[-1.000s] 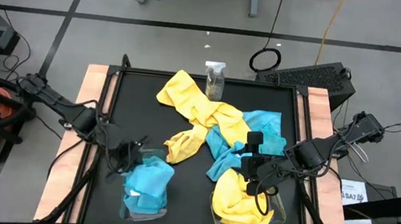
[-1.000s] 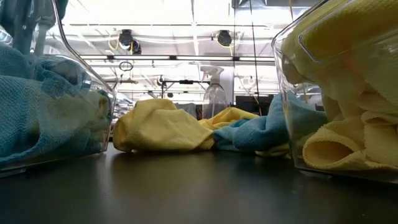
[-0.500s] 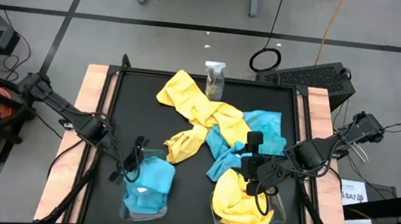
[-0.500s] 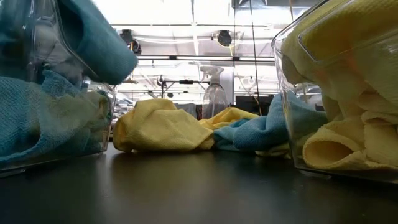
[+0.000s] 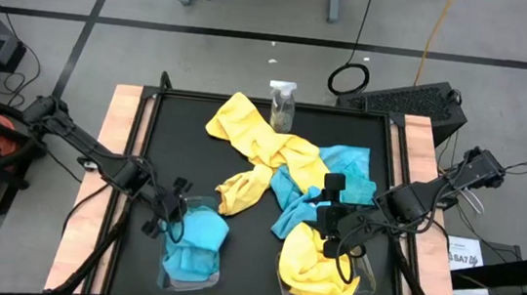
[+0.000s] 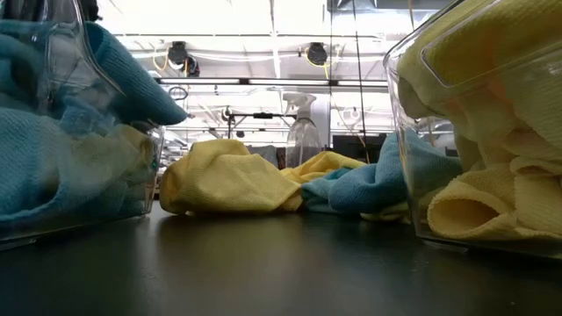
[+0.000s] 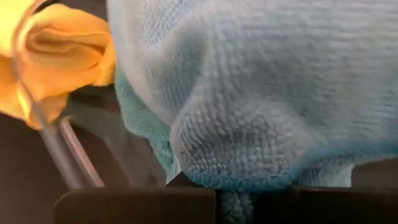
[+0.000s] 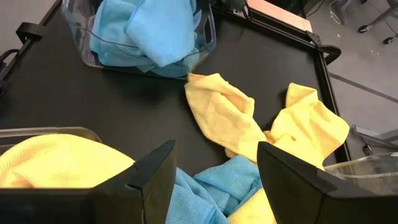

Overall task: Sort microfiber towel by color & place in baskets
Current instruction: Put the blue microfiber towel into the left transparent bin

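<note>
At the near-left tub, the left gripper (image 5: pixel 170 218) is buried in turquoise cloth; whether its jaws are parted or closed cannot be told.

Blue towel (image 7: pixel 261 93) fills over half its wrist view, pressed against the jaws and hiding the fingertips. Two clear baskets: the left basket (image 5: pixel 193 276) holds turquoise, the right basket (image 5: pixel 364 274) holds yellow; the towels inside each are heaped too much to count. The right gripper (image 8: pixel 214 174) hangs with jaws partly open and empty, just above the loose pile (image 5: pixel 286 165) of yellow and blue cloths beyond them. One spray bottle (image 5: pixel 282 103) stands past the pile.
</note>
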You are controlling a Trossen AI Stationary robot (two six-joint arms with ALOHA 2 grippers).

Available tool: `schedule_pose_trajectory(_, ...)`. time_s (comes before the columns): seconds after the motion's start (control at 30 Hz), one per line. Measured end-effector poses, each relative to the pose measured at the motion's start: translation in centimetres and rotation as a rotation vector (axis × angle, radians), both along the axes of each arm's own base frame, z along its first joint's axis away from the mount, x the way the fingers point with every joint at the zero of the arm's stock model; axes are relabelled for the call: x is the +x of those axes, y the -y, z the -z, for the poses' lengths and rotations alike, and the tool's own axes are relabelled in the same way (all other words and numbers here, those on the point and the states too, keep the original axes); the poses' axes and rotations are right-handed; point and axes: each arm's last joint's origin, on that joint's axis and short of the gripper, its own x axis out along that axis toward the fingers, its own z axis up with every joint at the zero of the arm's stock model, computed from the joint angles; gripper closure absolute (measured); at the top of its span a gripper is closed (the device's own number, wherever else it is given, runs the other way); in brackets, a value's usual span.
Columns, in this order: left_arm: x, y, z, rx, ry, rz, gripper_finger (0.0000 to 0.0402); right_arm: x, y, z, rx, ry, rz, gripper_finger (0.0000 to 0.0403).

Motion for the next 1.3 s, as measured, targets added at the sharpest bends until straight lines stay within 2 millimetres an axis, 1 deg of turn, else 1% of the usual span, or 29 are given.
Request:
schedule_pose_trajectory(0.17, 0.7, 0.4, 1.4, -0.001, 0.002, 0.002, 0.0393, 0.6, -0.3, 0.6, -0.010, -0.017, -0.004, 0.0188)
schedule_pose_trajectory(0.3, 1.5, 0.8, 2.0, -0.008, 0.012, 0.007, 0.0393, 1.6, -1.0, 1.4, -0.014, -0.025, -0.020, 0.0188)
schedule_pose_trajectory(0.43, 1.9, 1.1, 2.7, 0.019, -0.009, 0.040, 0.0393, 3.7, -2.3, 2.5, -0.005, 0.008, -0.114, 0.0188)
schedule_pose_trajectory(0.53, 2.0, 1.2, 3.3, 0.038, -0.037, 0.052, 0.0393, 5.7, -3.7, 3.4, 0.010, 0.061, -0.223, 0.0188)
schedule_pose_trajectory(0.67, 2.2, 1.3, 3.7, 0.060, -0.050, 0.044, 0.0385, 8.6, -5.3, 5.5, -0.027, 0.134, -0.358, 0.0188)
schedule_pose_trajectory(0.8, 2.2, 1.2, 3.7, 0.090, -0.039, 0.024, 0.0349, 11.5, -5.7, 7.8, -0.106, 0.200, -0.413, 0.0188)
schedule_pose_trajectory(0.87, 2.3, 1.2, 3.6, 0.102, -0.030, 0.016, 0.0322, 12.7, -5.4, 8.8, -0.129, 0.225, -0.410, 0.0188)
schedule_pose_trajectory(0.97, 2.6, 1.3, 3.1, 0.102, -0.020, 0.010, 0.0280, 14.4, -4.6, 9.7, -0.112, 0.279, -0.391, 0.0188)
schedule_pose_trajectory(1.07, 2.9, 1.4, 2.5, 0.097, -0.001, 0.009, 0.0240, 15.7, -3.7, 10.4, -0.086, 0.328, -0.357, 0.0188)
schedule_pose_trajectory(1.13, 3.2, 1.6, 1.9, 0.096, 0.003, 0.009, 0.0218, 16.2, -3.3, 10.9, -0.064, 0.337, -0.365, 0.0188)
schedule_pose_trajectory(1.3, 3.5, 1.8, -0.3, 0.114, -0.032, 0.011, 0.0184, 17.1, -2.9, 12.4, -0.020, 0.322, -0.392, 0.0188)
